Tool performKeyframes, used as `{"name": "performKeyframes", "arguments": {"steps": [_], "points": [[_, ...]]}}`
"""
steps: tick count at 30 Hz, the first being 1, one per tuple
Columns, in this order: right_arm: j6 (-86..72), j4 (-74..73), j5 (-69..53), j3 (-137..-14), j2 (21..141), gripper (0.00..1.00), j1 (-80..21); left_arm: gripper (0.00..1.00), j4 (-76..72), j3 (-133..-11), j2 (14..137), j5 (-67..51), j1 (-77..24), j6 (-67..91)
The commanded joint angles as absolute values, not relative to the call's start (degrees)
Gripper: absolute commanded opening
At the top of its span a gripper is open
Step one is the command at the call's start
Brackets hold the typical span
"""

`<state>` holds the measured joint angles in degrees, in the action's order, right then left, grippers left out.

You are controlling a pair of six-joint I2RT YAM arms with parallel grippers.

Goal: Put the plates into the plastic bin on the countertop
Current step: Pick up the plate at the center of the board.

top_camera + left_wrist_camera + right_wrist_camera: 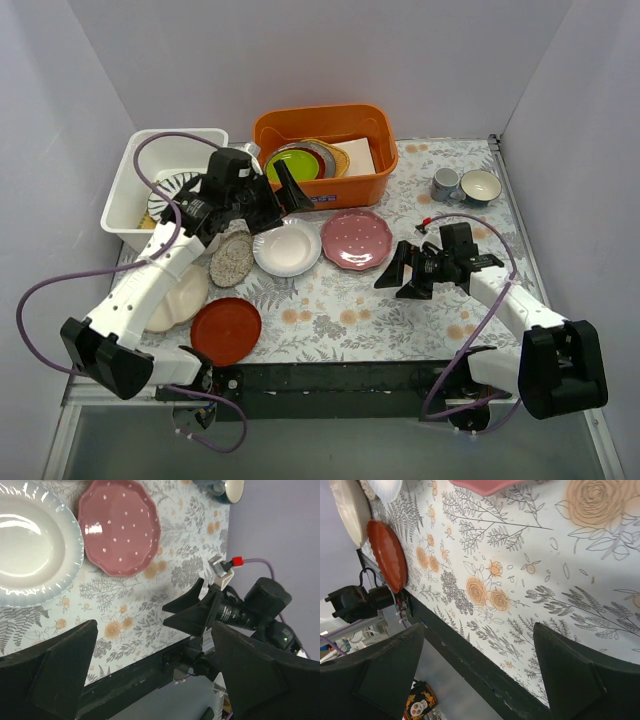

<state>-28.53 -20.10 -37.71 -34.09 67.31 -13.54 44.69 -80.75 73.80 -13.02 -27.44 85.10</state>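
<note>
The white plastic bin (128, 195) stands at the back left of the countertop (420, 320), with a blue-striped plate (176, 187) inside it. On the countertop lie a plain white plate (287, 249) (30, 545), a pink scalloped plate (356, 239) (120, 525), a speckled oval plate (232, 261), a cream plate (182, 296) (349, 505) and a red-orange plate (226, 331) (387, 555). My left gripper (279, 204) (154, 627) hangs open and empty beside the bin, above the white plate's far edge. My right gripper (405, 276) (479, 627) is open and empty over bare countertop, right of the pink plate.
An orange tub (325, 150) at the back holds a lime-green plate (292, 164) and other dishes. Two cups (465, 186) stand at the back right. The table's dark front edge (485, 675) runs from left to right. Walls close in the left, back and right sides.
</note>
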Motion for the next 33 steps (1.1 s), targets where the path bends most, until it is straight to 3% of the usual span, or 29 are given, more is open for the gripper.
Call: {"name": "performKeyframes", "arguments": {"steps": [1,11,26,27,33], "points": [[-28.1,-21.8,-36.7,-35.1,66.2,0.97,-10.7,0.98,46.8,-82.5,75.8,-6.5,-31.4,85.3],[-34.6,-13.4,-37.4,-30.8,70.1,0.90,-6.4,0.98,46.4,-81.0,78.1,-3.3,-37.0,87.3],[-38.7,-6.0,-29.8,-40.1,81.6,0.81,-4.5,0.98,44.9,-80.5,80.7,-2.9,-41.5,89.4],[-38.5,-5.7,-29.4,-40.5,82.4,0.74,-4.4,0.98,44.9,-80.5,80.7,-3.0,-41.7,89.5],[-38.4,-5.1,-26.0,-44.0,86.7,0.63,-4.4,0.98,45.0,-79.3,80.7,-3.2,-41.9,90.2]]}}
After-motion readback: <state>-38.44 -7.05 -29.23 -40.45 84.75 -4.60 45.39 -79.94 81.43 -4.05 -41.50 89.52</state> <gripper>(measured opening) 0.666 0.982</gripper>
